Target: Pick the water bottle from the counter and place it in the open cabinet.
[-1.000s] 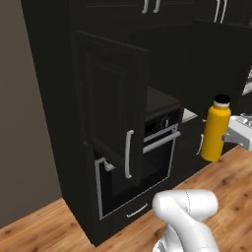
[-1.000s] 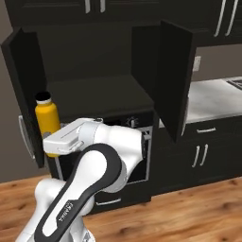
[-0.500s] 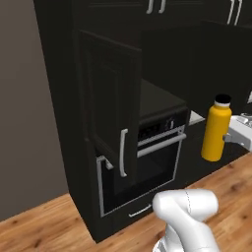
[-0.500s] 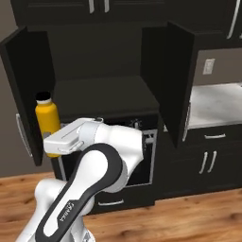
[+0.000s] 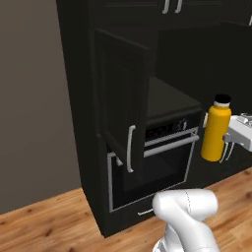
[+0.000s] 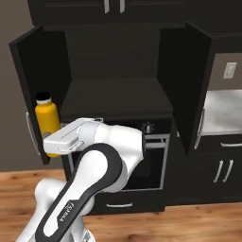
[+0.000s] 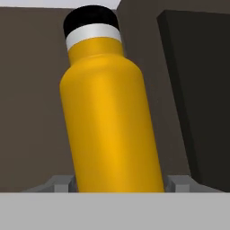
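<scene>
Grip: the gripper (image 7: 119,182) was closed on the bottle (image 7: 110,112), clamping its lower body from both sides, so the cap end rode free above the hand.
Bottle: it hung upright in the air, off any surface, at 3 o'clock in the left base view (image 5: 216,129) and at 9 o'clock in the right base view (image 6: 47,124), just in front of the left door (image 6: 41,87).
Cabinet: the cabinet (image 6: 116,97) stood with both doors swung wide, its bare dark shelf at 12 o'clock of the hand and above the oven (image 6: 153,158), apparently left open to take the bottle.
Carry: the bottle was probably kept vertical and low on the grip so it could be stood on that shelf.
Counter: the counter (image 6: 224,106) lay at 3 o'clock in the right base view.
Writing: no label showed on the bottle; small lettering on the arm (image 6: 90,189) was too small to read.
</scene>
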Motion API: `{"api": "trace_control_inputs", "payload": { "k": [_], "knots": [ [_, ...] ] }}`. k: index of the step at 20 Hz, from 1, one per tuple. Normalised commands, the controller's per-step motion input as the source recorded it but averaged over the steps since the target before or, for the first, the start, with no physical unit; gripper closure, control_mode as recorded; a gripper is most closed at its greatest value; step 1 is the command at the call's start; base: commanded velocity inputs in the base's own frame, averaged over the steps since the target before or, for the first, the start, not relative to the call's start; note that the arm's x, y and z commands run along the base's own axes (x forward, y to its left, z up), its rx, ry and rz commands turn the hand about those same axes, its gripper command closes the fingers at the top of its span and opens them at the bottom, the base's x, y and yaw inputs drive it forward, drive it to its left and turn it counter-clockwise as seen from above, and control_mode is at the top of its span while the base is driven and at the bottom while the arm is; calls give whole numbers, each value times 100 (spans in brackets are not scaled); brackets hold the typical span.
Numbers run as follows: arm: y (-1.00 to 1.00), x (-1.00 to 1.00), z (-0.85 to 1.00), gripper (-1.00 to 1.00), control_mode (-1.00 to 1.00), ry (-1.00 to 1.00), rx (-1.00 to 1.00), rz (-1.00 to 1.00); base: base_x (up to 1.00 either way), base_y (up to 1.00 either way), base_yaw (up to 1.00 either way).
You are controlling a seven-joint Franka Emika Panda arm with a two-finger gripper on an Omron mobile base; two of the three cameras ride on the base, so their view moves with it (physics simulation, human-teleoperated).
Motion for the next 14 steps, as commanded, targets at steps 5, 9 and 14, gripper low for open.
{"api": "trace_control_inputs", "payload": {
  "k": [5,9,14],
  "knots": [
    [0,0,0,100,100,0,0,0,5,-38,19],
    [0,0,0,100,100,0,0,0,7,-32,15],
    [0,0,0,100,100,0,0,0,15,-11,12]
  ]
}}
